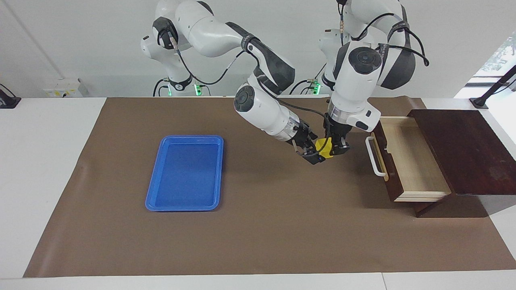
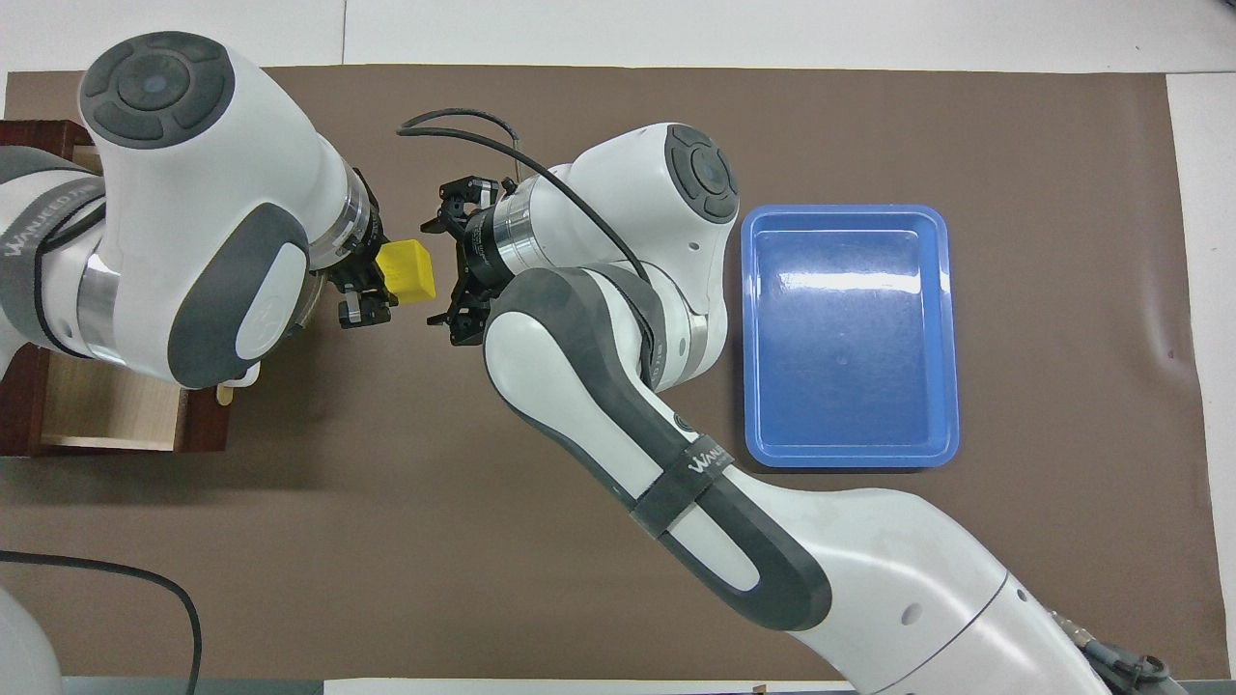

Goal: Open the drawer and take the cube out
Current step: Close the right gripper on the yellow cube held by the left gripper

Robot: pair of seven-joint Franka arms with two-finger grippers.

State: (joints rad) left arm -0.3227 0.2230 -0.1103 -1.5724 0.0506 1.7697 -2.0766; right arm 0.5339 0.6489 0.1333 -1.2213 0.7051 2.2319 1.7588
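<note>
The drawer (image 1: 407,159) of the dark wooden box stands pulled open, its pale inside bare; it also shows in the overhead view (image 2: 106,405). My left gripper (image 1: 338,147) is shut on the yellow cube (image 1: 325,146) and holds it in the air over the mat, in front of the drawer's white handle (image 1: 373,158). In the overhead view the cube (image 2: 407,270) sticks out of the left gripper (image 2: 372,287). My right gripper (image 1: 313,155) is open, and its fingertips reach the cube's free end, one on each side (image 2: 442,273).
A blue tray (image 1: 156,177) lies on the brown mat toward the right arm's end of the table and also shows in the overhead view (image 2: 941,338). The dark box top (image 1: 463,149) sits at the left arm's end.
</note>
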